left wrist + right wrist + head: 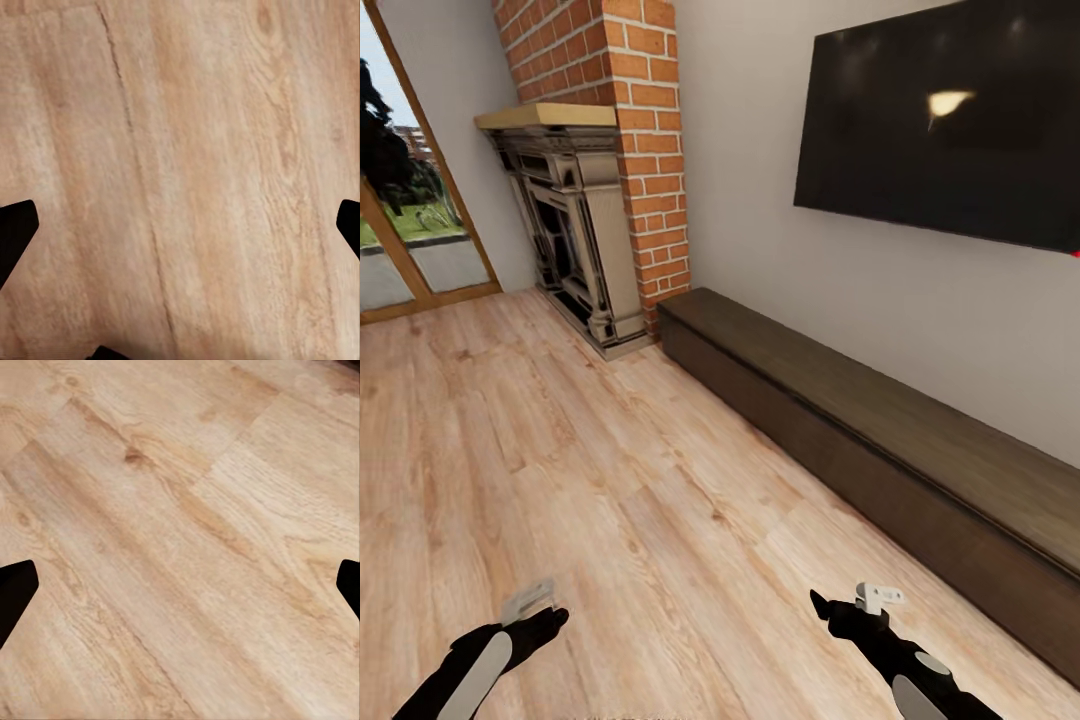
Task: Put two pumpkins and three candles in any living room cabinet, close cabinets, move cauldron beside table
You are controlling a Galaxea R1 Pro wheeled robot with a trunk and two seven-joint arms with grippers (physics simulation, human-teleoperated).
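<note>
A long, low dark-brown cabinet (880, 440) runs along the right wall under the television, its plain fronts all flush and closed. My left gripper (545, 610) hangs over bare wooden floor at the lower left; my right gripper (825, 605) hangs at the lower right, a short way in front of the cabinet. In the left wrist view the left gripper (180, 232) is open, with dark fingertips (15, 232) far apart over planks. The right gripper (180, 592) is open in the same way and holds nothing. The pumpkins, candles, cauldron and table are out of view.
An ornate dark fireplace (575, 235) stands against a red brick chimney (640, 130) at the back. A large black television (950, 120) hangs on the wall. A glass door (405, 200) is at the far left. Light wooden floor (610, 480) stretches between me and the cabinet.
</note>
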